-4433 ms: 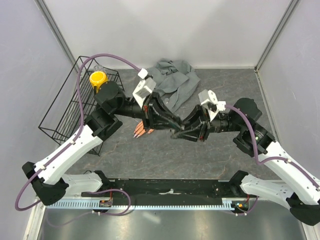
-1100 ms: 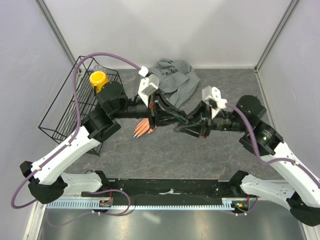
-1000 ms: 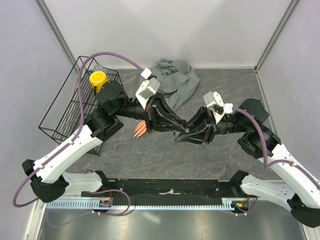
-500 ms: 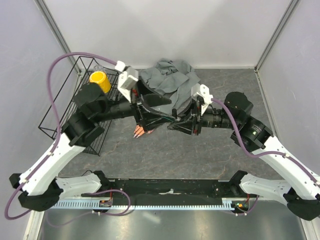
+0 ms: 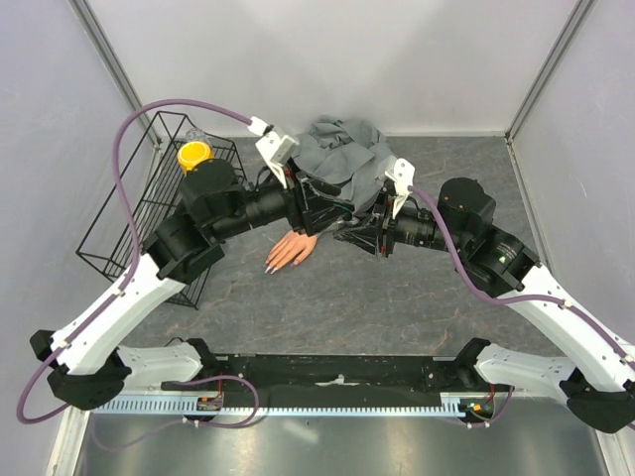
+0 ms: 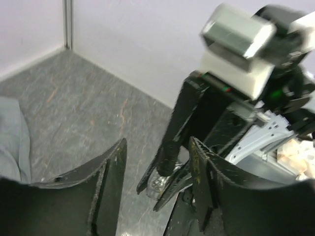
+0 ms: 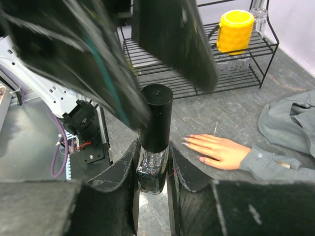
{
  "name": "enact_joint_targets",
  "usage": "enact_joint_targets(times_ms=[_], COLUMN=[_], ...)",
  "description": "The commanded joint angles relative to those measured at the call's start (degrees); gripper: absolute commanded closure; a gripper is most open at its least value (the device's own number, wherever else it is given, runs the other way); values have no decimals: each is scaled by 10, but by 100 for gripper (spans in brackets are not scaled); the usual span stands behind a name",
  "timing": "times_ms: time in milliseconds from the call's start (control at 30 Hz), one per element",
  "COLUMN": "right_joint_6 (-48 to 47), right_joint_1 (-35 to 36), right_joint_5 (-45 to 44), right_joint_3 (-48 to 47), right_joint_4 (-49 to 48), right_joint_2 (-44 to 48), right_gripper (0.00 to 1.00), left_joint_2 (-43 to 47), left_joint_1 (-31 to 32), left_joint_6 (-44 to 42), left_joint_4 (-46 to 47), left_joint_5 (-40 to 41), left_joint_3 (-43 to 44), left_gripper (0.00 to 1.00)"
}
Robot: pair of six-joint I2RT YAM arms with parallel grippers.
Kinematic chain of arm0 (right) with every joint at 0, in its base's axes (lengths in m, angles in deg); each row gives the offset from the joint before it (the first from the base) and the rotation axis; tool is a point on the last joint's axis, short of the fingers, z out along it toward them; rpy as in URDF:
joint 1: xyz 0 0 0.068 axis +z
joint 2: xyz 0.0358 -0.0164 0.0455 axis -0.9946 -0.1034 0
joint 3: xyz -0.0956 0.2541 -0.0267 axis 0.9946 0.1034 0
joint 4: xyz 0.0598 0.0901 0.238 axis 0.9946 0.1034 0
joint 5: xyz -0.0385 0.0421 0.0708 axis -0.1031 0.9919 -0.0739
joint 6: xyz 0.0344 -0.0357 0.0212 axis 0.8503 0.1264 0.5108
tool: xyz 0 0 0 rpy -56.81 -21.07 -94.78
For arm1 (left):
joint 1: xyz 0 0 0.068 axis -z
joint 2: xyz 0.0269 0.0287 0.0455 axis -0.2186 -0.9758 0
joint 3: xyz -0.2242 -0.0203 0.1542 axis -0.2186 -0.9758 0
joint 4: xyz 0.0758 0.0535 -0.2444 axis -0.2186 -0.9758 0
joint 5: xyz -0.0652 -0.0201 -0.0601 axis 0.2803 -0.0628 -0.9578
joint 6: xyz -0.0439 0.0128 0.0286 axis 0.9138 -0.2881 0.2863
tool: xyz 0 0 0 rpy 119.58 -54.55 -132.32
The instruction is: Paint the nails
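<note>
My right gripper (image 7: 153,160) is shut on a nail polish bottle (image 7: 151,169) with glittery contents and a tall black cap (image 7: 156,118), held upright above the table. In the left wrist view my left gripper (image 6: 157,169) is open, its blurred fingers (image 7: 172,39) spread just beyond the cap (image 6: 170,152) without gripping it. The peach mannequin hand (image 7: 221,151) lies flat on the table, its grey sleeve (image 7: 285,130) behind it. The nails (image 7: 186,143) point toward the arms and look pale to pinkish. From above, the hand (image 5: 293,250) lies just left of both grippers.
A black wire rack (image 5: 129,213) stands at the left with a yellow cup (image 5: 193,156) and a clear glass in it. The crumpled grey shirt (image 5: 342,159) lies at the back centre. Grey walls close in the table on three sides.
The left gripper was shut at the bottle's cap a second ago and has opened. Both grippers have moved toward the back of the table, uncovering the hand.
</note>
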Motion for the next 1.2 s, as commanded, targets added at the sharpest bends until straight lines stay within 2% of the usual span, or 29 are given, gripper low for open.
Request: enact_joint_targets(times_ms=[0, 167, 233, 267, 300, 367, 400, 433, 467, 500, 533, 600, 633, 667, 700, 767, 867, 967, 1033, 1100, 1167], right_joint_6=[-15, -17, -19, -19, -17, -17, -16, -13, -2, 9, 17, 41, 50, 63, 86, 115, 182, 228, 249, 255, 257], right_joint_1=[1, 0, 1, 1, 1, 1, 1, 1, 1, 1, 1, 1, 1, 1, 0, 1, 1, 1, 1, 1, 1], right_joint_5=[-12, -15, -15, -12, -11, -12, -21, -32, -50, -89, -110, -147, -158, -171, -190, -267, -393, -477, -506, -525, -526], right_joint_3=[-19, -18, -18, -18, -17, -17, -16, -13, -11, -2, 5, 32, 44, 59, 90, 122, 179, 223, 245, 255, 259], right_joint_4=[-9, -6, -5, -5, -4, -3, -2, 2, 6, 12, 25, 45, 62, 70, 75, 95, 120, 136, 143, 146, 148], right_joint_2=[2, -1, -1, -2, -2, -1, 1, 2, 4, 9, 11, 19, 25, 32, 50, 76, 146, 229, 256, 287, 308], right_gripper=[100, 100, 100, 100, 100, 100, 98, 90, 78, 55, 45, 26, 22, 11, 7, 5, 4, 5, 6, 6, 6], left_joint_2=[-17, -20, -22, -23, -27, -29, -30, -31, -30, -28, -16, -1, 9, 12, 10, -7, -38, -68, -111, -157, -193], left_joint_1=[3, 4, 4, 4, 4, 4, 4, 6, 11, 14, 19, 24, 24, 24, 24, 25, 29, 35, 39, 49, 59], left_joint_6=[-29, -28, -31, -31, -33, -37, -38, -49, -59, -70, -96, -113, -122, -125, -130, -132, -128, -107, -98, -100, -109], left_joint_4=[-37, -41, -43, -45, -46, -45, -46, -45, -37, -26, -6, 80, 118, 150, 208, 244, 347, 495, 595, 634, 719], left_joint_5=[5, -10, -10, -11, -13, -21, -19, -17, 0, 18, 70, 117, 155, 164, 182, 207, 218, 234, 257, 266, 279], left_joint_3=[36, 38, 38, 40, 40, 40, 39, 34, 29, 18, -23, -79, -140, -167, -190, -238, -299, -377, -419, -435, -448], left_gripper=[46, 57, 65, 70, 81, 97, 98, 98, 98, 98, 98, 98, 98, 98, 98, 98, 98, 98, 98, 98, 98])
